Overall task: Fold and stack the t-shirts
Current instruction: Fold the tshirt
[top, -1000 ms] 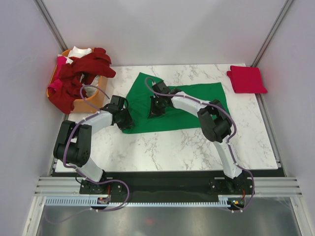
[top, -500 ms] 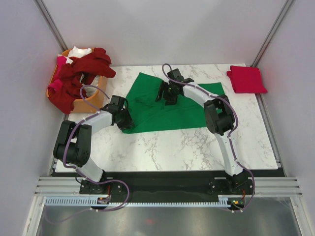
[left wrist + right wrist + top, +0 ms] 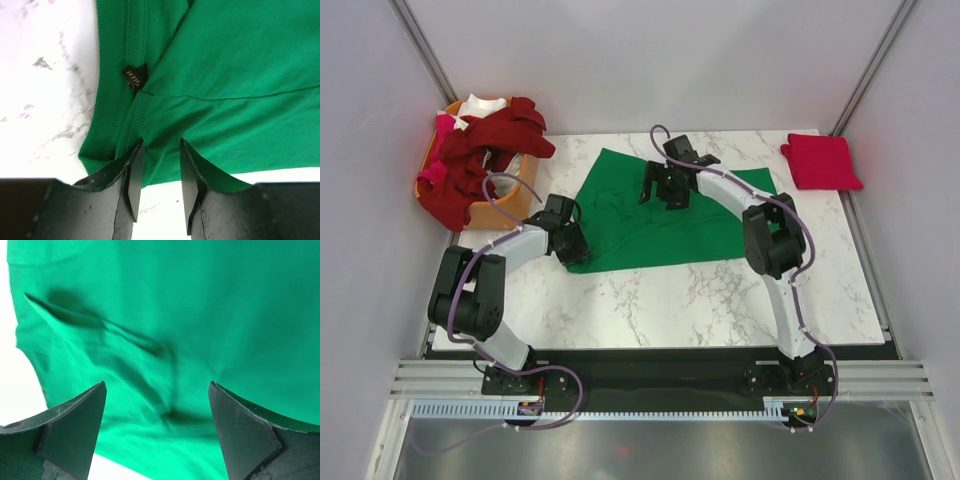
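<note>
Several loose t-shirts, dark red, white and pink soft cloth, are heaped in and over the orange basket at the far left corner of the white marble tabletop. Just right of it, the left gripper sits low at the near left end of the bright green t-shirt. Its wrist view shows the jaws partway apart over the ribbed neckband beside a small black size tag, with green cloth visible in the gap. It seems to grasp nothing, though I cannot tell whether the tips press on the fabric. The green shirt lies spread across the middle of the tabletop toward the far edge. It is mostly flat, with a raised crease running slantwise under the right gripper. That gripper hangs over the shirt's far middle with its jaws spread wide and empty. One bright red t-shirt lies folded into a neat pad at the far right corner, well apart from the green one. The step in hand looks like folding the green shirt. To do it well, the left arm should anchor the neck end while the right comes down on an outer edge. It should pinch every layer, carry the cloth low across and lay edge on edge, so the crease flattens rather than bunches.
</note>
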Motion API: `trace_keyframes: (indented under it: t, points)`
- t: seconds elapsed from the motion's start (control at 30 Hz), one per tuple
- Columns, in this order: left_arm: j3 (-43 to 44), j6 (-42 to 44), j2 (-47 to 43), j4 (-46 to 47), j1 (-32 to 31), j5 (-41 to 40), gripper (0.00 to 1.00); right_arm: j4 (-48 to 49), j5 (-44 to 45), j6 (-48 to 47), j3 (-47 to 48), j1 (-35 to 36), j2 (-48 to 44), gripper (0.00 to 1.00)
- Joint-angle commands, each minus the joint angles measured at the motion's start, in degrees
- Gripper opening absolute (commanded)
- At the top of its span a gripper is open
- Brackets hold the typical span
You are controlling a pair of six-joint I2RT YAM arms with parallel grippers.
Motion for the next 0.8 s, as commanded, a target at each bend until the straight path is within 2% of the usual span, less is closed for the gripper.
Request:
trace_keyframes:
  t: [0.0,0.07,0.1,0.2,0.4,0.47,0.5,0.6,0.77]
  points:
    - [0.0,-0.6,-3.5,-4.9,-0.2,-5.2,0.43,-2.0,9.4,-5.5,-5.5,-1.5,-14.7,0.92]
    - [-1.7,-0.6,-4.5,-5.5,-0.1,-6.7,0.43,-0.4,11.3,-6.0,-15.8,-3.6,-19.6,0.93]
    - [-2.3,-0.6,-5.2,-5.5,-0.2,-7.1,0.43,0.8,11.5,-6.0,-23.4,-6.5,-24.3,0.93]
    - [-4.9,-1.5,-5.8,-5.5,-0.2,-7.8,0.42,3.2,11.7,-6.0,-36.6,-13.5,-32.3,0.93]
    - [-8.0,-2.7,-9.0,-5.4,-0.1,-8.8,0.44,5.3,13.5,-5.1,-55.8,-22.2,-44.0,0.93]
    - [-8.9,-3.0,-10.8,-5.5,-0.2,-9.6,0.47,8.0,12.2,-4.4,-59.6,-25.4,-45.8,0.93]
    - [-9.5,-3.3,-11.6,-5.5,-0.1,-9.6,0.47,9.8,7.9,-4.1,-62.3,-29.5,-46.7,0.91]
    - [-10.2,-3.4,-12.2,-5.5,-0.1,-9.2,0.47,10.4,6.6,-4.0,-63.0,-33.4,-45.2,0.9]
    - [-10.2,-3.3,-12.1,-5.5,-0.1,-8.4,0.47,11.1,8.8,-3.5,-61.8,-33.8,-43.9,0.88]
